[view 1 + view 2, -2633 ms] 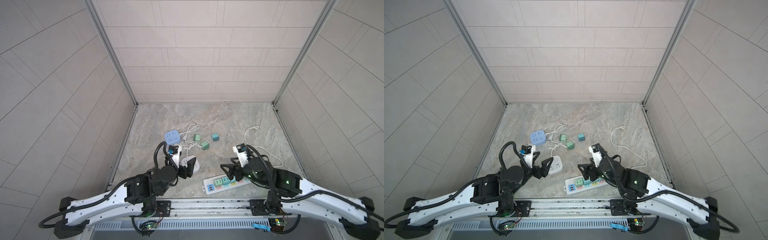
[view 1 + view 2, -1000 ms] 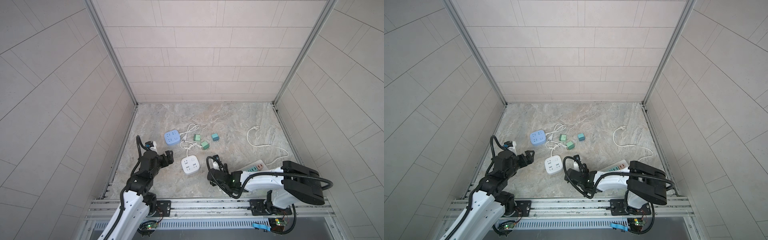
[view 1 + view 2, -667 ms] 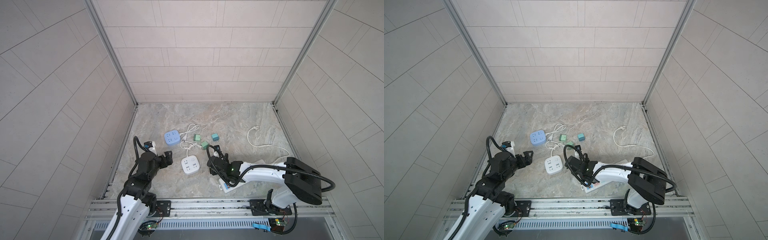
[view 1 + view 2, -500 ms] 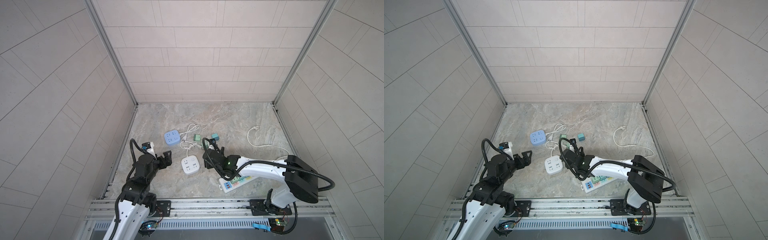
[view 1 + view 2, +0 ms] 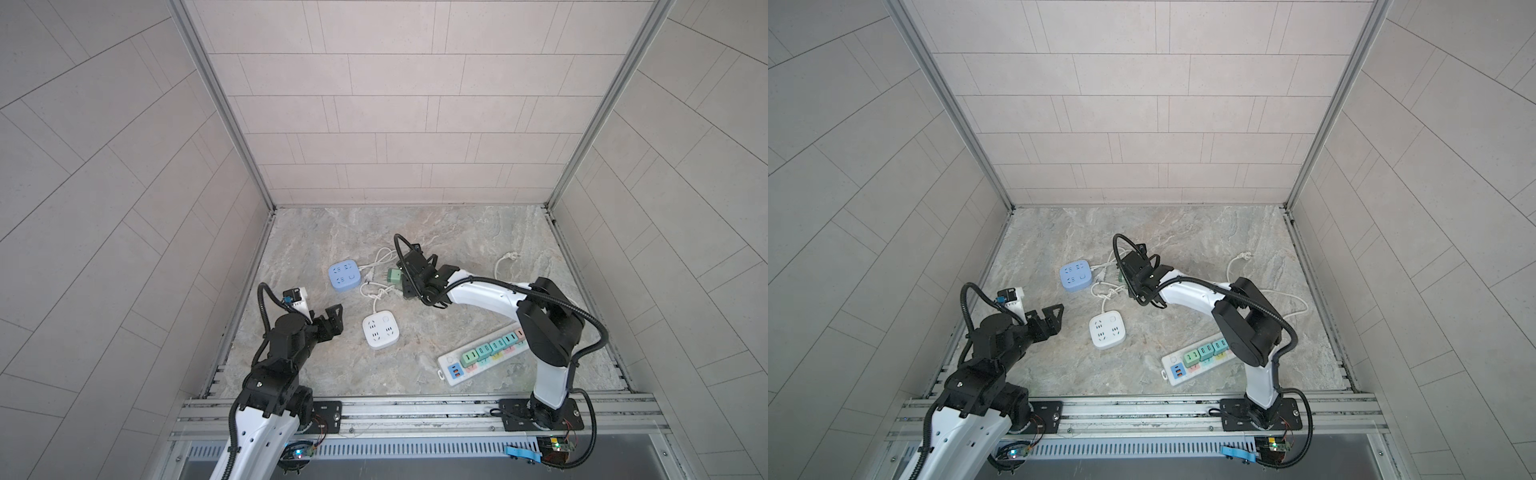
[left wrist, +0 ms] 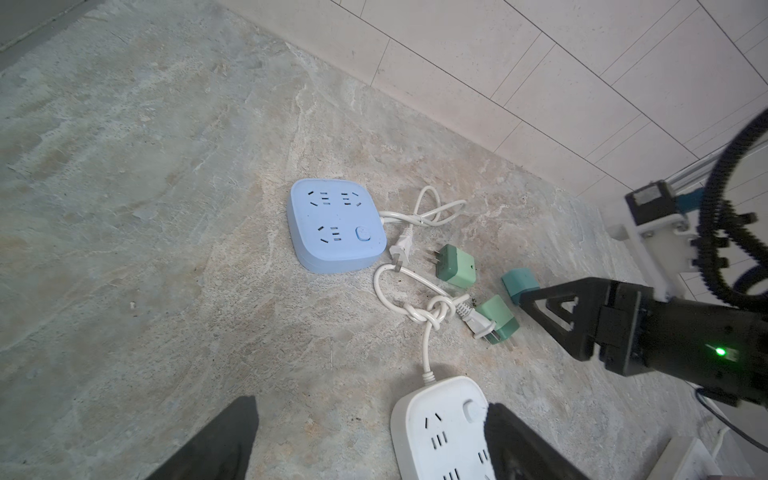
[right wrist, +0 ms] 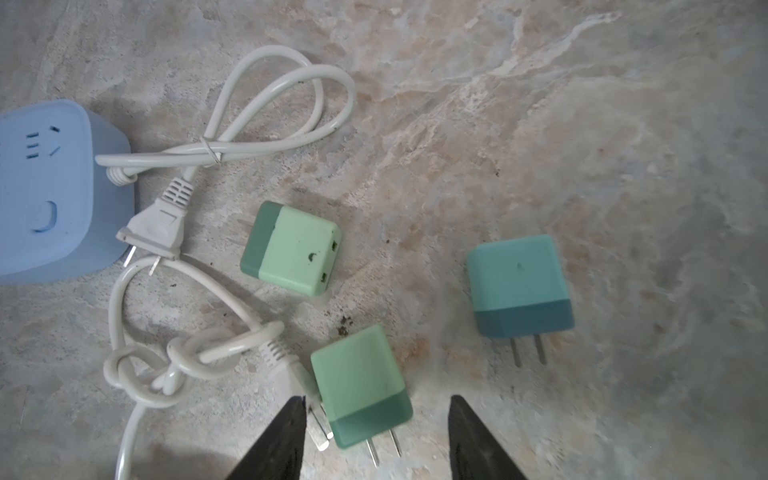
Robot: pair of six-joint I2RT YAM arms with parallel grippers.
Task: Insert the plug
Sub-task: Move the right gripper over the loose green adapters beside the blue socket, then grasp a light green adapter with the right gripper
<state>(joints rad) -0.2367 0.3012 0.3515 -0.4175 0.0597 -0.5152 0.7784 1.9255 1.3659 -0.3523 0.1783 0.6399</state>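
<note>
Plug [image 7: 357, 374]: mint-green block with a darker green end and two metal prongs. It lies flat on the stone floor [image 7: 582, 124], low in the middle of the right wrist view.
Long axis: runs nearly up and down that frame, tipped a little. The prongs point at the bottom edge, back toward the gripper above it.
Right gripper [image 7: 377, 399]: jaws apart, one on each side of the darker end, pinching nothing. The block sits closer to the finger at frame left [image 7: 282, 440], with a clear gap on the right.
Closest neighbour: a white cord plug [image 7: 291, 370] lies along the left side of the block, right by that finger. I cannot tell whether they touch.
Other plugs: a pale green plug [image 7: 295, 249] lies above centre and a teal plug [image 7: 519, 282] to the right, both apart from it.
Sockets: blue socket cube [image 7: 54, 191] at the left edge. In a top view, the white socket cube [image 5: 380, 330] is below centre and the power strip [image 5: 482, 353], with plugs seated in it, is lower right.
Left gripper [image 5: 332, 319]: spread wide and empty, lower left in both top views. It is near the white cube and well apart from the green block.
Nearer arm: the right, directly over it.
Coming move, as I judge it: lower and close across the narrow width, which the jaws already face.
Risk: the left-frame finger may catch the cord plug too.
</note>
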